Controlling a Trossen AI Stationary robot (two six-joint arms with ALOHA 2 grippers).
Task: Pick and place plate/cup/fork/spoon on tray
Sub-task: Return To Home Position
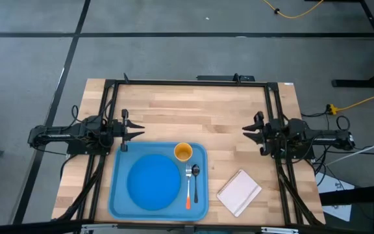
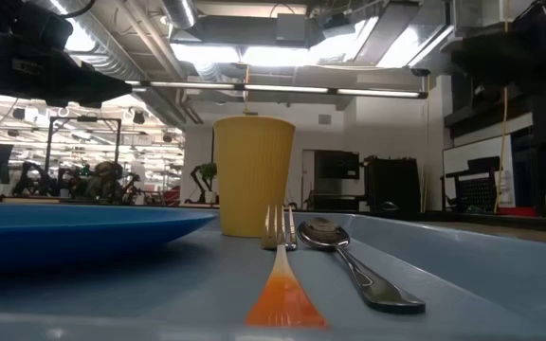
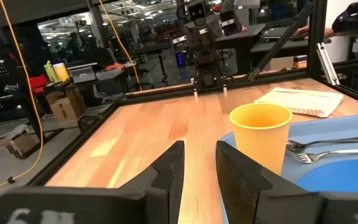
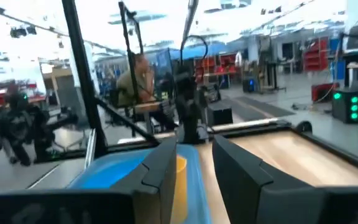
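Tray (image 1: 117, 195): light blue, rectangular, set on the wooden tabletop (image 1: 193, 110) in the lower centre of the high view. All four smaller items are carried on it.

Plate (image 1: 153, 181): round, darker blue, laid flat in the left part of the tray.

Cup (image 1: 183, 153): orange-yellow, stood upright at the tray's upper right, just above the cutlery and beside the plate's rim.

Fork (image 1: 188, 187): silver tines directed toward the cup, orange handle tip toward the lower edge of the frame; laid just right of the plate.

Spoon (image 1: 195, 184): dark, laid parallel to the fork on its right, bowl toward the cup. In the low view the two are seen side by side in front of the cup.

White pad (image 1: 239, 192): placed on the tabletop right of the tray, apart from it.

Left gripper (image 1: 137, 130): held at the left of the frame, just above the tray's upper left corner; jaws parted, nothing held. The cup is seen close ahead of it in the left wrist view.

Right gripper (image 1: 249, 133): held at the right of the frame, well apart from the tray; jaws parted, nothing gripped.

Person (image 4: 137, 81): seated in the room beyond the tabletop, seen in the right wrist view.
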